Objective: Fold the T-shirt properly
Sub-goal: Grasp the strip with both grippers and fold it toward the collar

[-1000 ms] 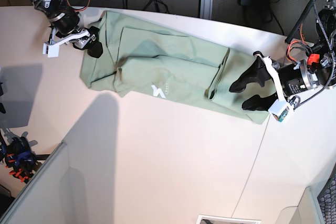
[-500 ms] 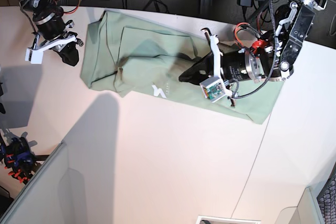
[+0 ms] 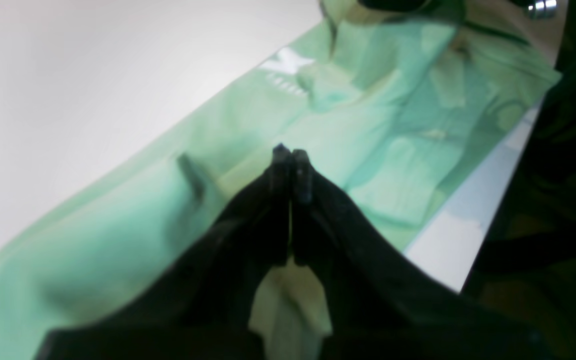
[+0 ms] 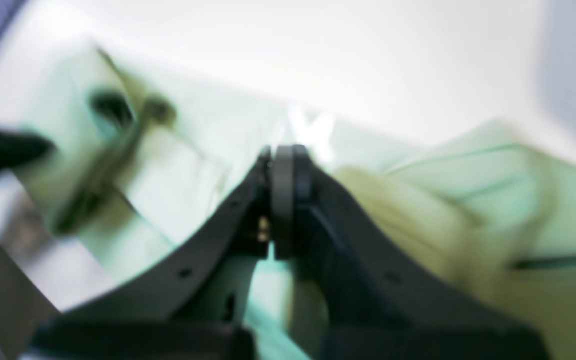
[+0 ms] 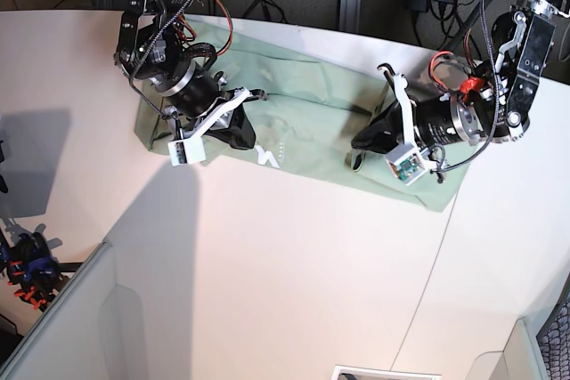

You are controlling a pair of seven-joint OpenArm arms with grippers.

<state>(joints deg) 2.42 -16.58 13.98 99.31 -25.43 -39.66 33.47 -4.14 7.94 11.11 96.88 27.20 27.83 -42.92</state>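
both arms have come in over the t-shirt (image 5: 312, 109) since the earlier frames: the right gripper (image 5: 239, 135), which was off the garment's far end by the table edge, now sits over the folded stack near the white logo (image 5: 269, 154); the left gripper (image 5: 367, 140), which had reached toward the shirt's middle, has pulled back a little and now sits just above the near hem. jaws that stood spread a second ago are now pressed together on both sides

left wrist view: the left gripper (image 3: 290, 152) shows its two black fingers tip to tip with no gap, pale green cloth beneath them; no fold of fabric visible between the tips. right wrist view: the right gripper (image 4: 280, 155) likewise closed, picture blurred, so cannot tell whether cloth is caught in it

t-shirt lies on the white table (image 5: 267, 273) as a long, narrow, lengthwise-folded band along the far side, sleeves tucked in, some wrinkling at the ends

judgement: lengthwise folds look done; the crosswise fold remains. closed jaws with no cloth seen in them suggest pressing or smoothing rather than a grasp; risk is dragging the layers out of line
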